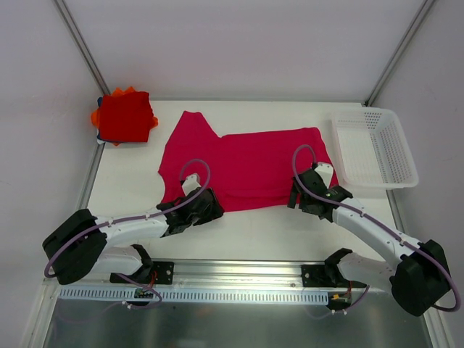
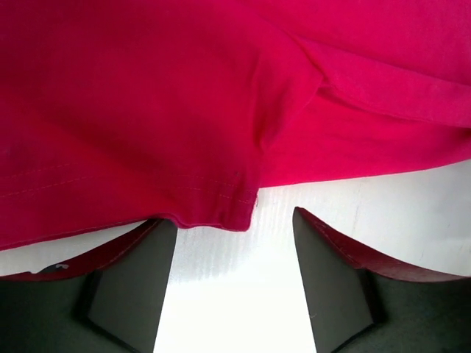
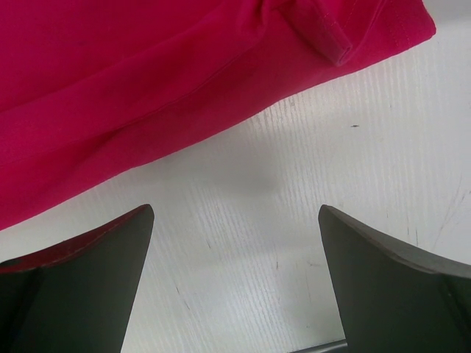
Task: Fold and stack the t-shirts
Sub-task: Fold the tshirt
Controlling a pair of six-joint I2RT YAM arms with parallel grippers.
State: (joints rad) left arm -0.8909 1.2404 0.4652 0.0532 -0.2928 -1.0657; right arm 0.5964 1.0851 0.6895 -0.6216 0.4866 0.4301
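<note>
A crimson-pink t-shirt [image 1: 246, 167] lies spread flat across the middle of the table. My left gripper [image 1: 210, 206] sits at its near-left hem. In the left wrist view the stitched hem corner [image 2: 221, 209] lies just ahead of the dark fingers [image 2: 125, 287], with bare table between them, so the left gripper [image 2: 235, 224] is open. My right gripper [image 1: 301, 194] is at the shirt's near-right edge. The right gripper [image 3: 235, 213] is wide open over bare table, and the shirt [image 3: 147, 81] lies ahead of it, untouched. A stack of folded t-shirts [image 1: 125, 116], red on top of orange, sits at the far left corner.
A white perforated basket [image 1: 373, 148] stands at the far right of the table. Metal frame posts rise at both back corners. A rail with the arm bases [image 1: 239, 279] runs along the near edge.
</note>
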